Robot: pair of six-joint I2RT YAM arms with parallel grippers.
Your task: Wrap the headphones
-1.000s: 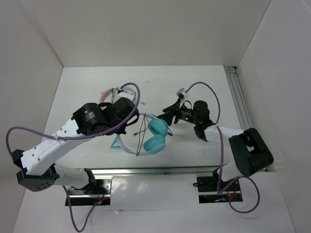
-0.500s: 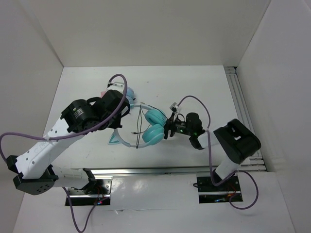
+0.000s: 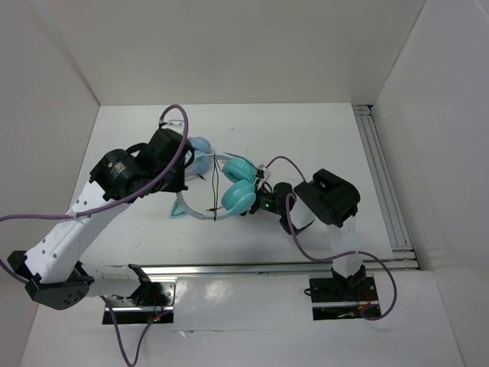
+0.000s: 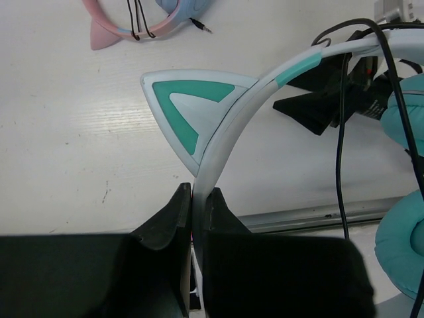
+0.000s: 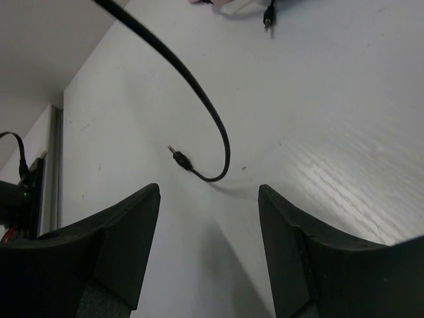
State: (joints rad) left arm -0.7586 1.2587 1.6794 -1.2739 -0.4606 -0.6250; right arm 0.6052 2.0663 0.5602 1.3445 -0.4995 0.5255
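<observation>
Top external: headphones [image 3: 238,196] sit about mid-desk, a bit closer to the near edge than the far one, between the two arms. Teal earcups [image 3: 243,170] are close together on the right side, and the white headband [image 3: 197,215] arcs out toward the left edge. Left gripper [image 3: 183,183] comes in from the left, clamped on the headband.

Left wrist confirms it. Fingers [image 4: 173,222] are pinched tight on the white band just below the cat ear [image 4: 189,106], and the band runs up and right away from the jaws. Thin black cable [image 4: 340,152] crosses the band and drops beside an earcup.

Right gripper [image 3: 258,202] is just beside the earcups on their right, low over the desk [image 3: 306,130]. Right wrist: its fingers are spread with nothing between them. The cable loop and its plug [image 5: 177,156] hang just over the desk ahead of the tips, untouched.

Pink-banded headphones [image 3: 197,147] lie on the far-left side of the teal pair, partly hidden by the left wrist.
</observation>
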